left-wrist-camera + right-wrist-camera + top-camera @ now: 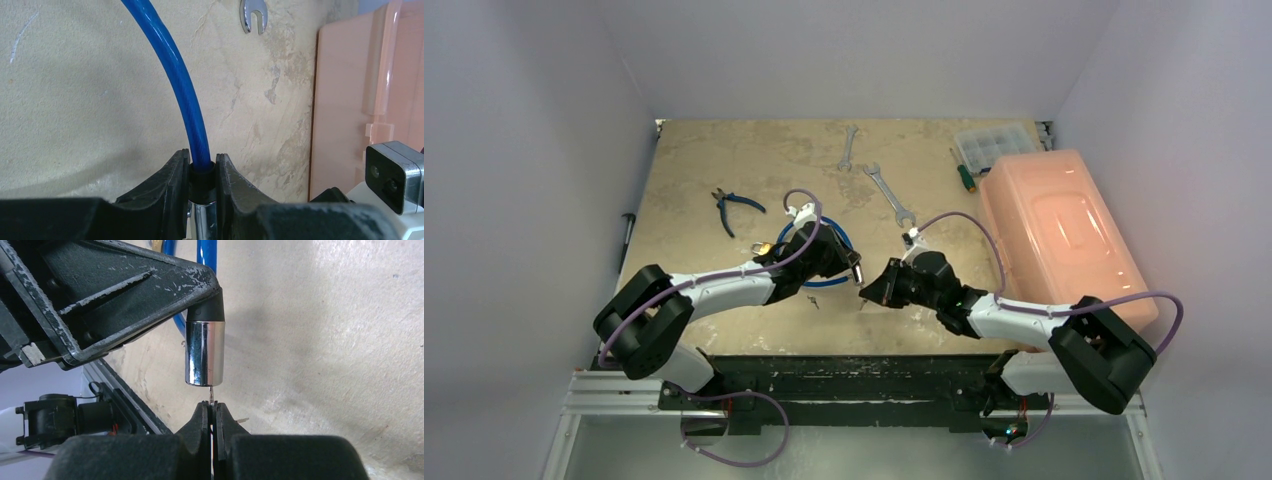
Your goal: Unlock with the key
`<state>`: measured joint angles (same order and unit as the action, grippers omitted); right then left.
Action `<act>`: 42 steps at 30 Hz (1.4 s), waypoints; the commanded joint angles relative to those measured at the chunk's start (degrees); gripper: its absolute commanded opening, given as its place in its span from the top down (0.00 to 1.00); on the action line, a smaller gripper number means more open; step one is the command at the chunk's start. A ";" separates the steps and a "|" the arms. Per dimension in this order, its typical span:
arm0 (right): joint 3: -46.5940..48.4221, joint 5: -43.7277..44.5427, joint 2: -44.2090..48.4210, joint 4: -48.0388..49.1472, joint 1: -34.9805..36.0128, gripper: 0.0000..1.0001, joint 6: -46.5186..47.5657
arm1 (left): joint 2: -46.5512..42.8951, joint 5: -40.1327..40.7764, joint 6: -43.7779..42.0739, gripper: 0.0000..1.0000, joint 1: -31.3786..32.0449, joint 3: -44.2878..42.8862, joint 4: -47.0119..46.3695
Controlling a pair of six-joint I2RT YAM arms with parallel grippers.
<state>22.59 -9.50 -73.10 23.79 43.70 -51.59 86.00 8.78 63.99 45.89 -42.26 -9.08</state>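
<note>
Plain pale lavender walls (524,150) enclose a beige, stone-patterned bench (704,165) on its left, far and right sides; light is even.

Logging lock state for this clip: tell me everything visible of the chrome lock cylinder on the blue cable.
The lock cylinder is a short, shiny chrome barrel with a black collar where the blue cable enters. The left gripper clamps that collar. The key, pinched in the shut right gripper, meets the cylinder's free end face; how far it is in cannot be told.
</note>
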 commanded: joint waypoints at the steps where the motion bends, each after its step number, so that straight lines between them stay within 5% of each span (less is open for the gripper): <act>1: 1.14 4.73 0.96 13.42 -0.64 1.00 0.85 | -2.31 -4.31 1.78 1.00 2.50 0.93 -2.01; 6: -0.09 6.82 1.02 19.11 -0.64 1.00 1.94 | -1.85 -5.75 3.02 1.00 3.36 1.25 -2.34; 17: 1.93 8.42 0.25 15.59 -0.80 1.00 5.55 | -1.57 -4.59 4.01 1.00 5.46 1.21 -2.71; 22: 0.11 5.10 0.91 14.85 -0.81 0.66 6.04 | -1.76 -0.76 3.17 1.00 5.38 0.49 -1.02; 25: -1.89 3.97 1.89 14.82 -0.81 0.56 6.02 | -1.47 1.12 3.59 1.00 5.30 -0.08 -1.01; 33: -5.81 1.15 5.49 13.48 -0.81 0.46 6.87 | 0.19 3.00 4.39 1.00 5.29 -1.77 -0.61; 42: -8.42 1.14 6.38 12.14 -0.86 0.49 6.96 | 0.06 3.00 3.86 1.00 5.26 -2.02 -0.87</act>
<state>15.25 -8.62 -66.76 33.52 43.05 -45.60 86.65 12.38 66.92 50.81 -41.80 -7.86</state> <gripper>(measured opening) 0.527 0.227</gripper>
